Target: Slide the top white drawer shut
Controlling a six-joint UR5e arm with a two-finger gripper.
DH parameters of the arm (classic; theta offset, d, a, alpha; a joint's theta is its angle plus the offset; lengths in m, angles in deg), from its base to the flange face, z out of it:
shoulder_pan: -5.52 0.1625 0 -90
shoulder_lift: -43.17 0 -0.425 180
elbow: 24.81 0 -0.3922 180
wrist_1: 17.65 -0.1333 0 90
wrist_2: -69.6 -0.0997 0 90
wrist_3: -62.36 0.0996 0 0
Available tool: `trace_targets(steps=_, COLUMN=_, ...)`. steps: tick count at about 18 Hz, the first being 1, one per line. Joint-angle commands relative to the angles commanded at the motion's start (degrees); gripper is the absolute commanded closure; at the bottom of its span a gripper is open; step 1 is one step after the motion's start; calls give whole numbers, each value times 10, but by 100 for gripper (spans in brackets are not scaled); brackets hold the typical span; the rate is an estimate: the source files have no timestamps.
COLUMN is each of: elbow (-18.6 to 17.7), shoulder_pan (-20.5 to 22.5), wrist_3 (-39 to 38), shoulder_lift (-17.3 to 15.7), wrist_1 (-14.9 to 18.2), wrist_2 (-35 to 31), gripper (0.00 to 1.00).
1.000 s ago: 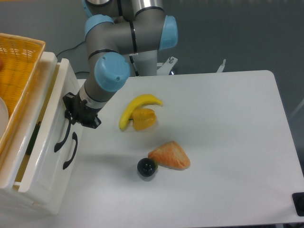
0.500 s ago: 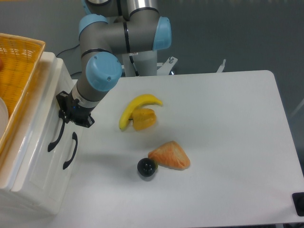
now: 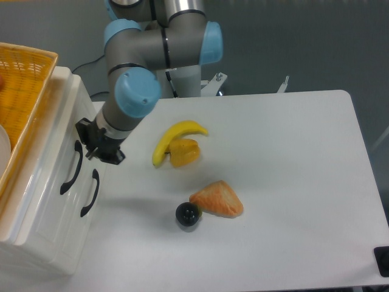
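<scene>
White table filled most of the view; its near edge and right side ran out of frame. Arm rose from the far side, its upper part cut off at the top edge, and reached down-left toward the cabinet.

Small white cabinet stood at the left end of the table, its left and near portions cropped. Yellow woven basket sat on top, only partly in view. Top white drawer lay flush with the cabinet front, pushed in; its curved black handle faced right. Lower drawer handle sat just beside it, nearer the camera.

Tool hung just right of the top handle; whether it touched the drawer front could not be made out. Dark fingers merged into one shape: spread or pressed together, cannot tell.

Mid-table: banana touching an orange piece. Nearer, an orange wedge-shaped item touching a small black ball.

Black object clipped at the right edge, unidentifiable.
</scene>
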State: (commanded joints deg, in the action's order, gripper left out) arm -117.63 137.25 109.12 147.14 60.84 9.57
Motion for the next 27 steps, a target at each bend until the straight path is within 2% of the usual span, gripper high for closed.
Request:
trace_targets(steps=2, elbow=13, shoulder_pan=33, wrist_3=0, shoulder_lift=1, wrist_1=0, wrist_2=0, gripper=62)
trace_targets(steps=4, elbow=25, shoulder_pan=68, wrist_3=1, shoulder_lift=2, wrist_1=-2, wrist_2=0, gripper=51)
trace_targets(steps=6, elbow=41, shoulder_pan=104, wrist_3=2, shoulder_lift=4, wrist_1=-3, wrist_2=0, gripper=37)
trace_targets(steps=7, elbow=47, shoulder_pan=123, wrist_3=4, shoulder_lift=6, wrist_1=-4, wrist_2=-1, gripper=27)
trace_targets(steps=9, elbow=53, shoulder_pan=160, wrist_3=6, shoulder_lift=11, wrist_1=-27, wrist_2=-4, gripper=6)
trace_targets(steps=10, elbow=52, shoulder_pan=176, wrist_3=5, shoulder_lift=11, wrist_1=-40, wrist_2=-5, gripper=1)
trace_targets(steps=16, elbow=49, shoulder_pan=251, wrist_3=24, shoulder_lift=33, wrist_1=-52, wrist_2=-9, gripper=0)
trace_targets(steps=21, elbow=48, shoulder_pan=307, wrist_3=175, shoulder_lift=66, wrist_1=-89, wrist_2=-56, gripper=0)
trace_targets(steps=24, elbow=52, shoulder_pan=318, wrist_3=269, shoulder_lift=88, wrist_1=-119, wrist_2=-139, gripper=0)
trace_targets(steps=27, elbow=55, shoulder_pan=324, wrist_3=315, shoulder_lift=112, wrist_1=-159, wrist_2=-195, gripper=0)
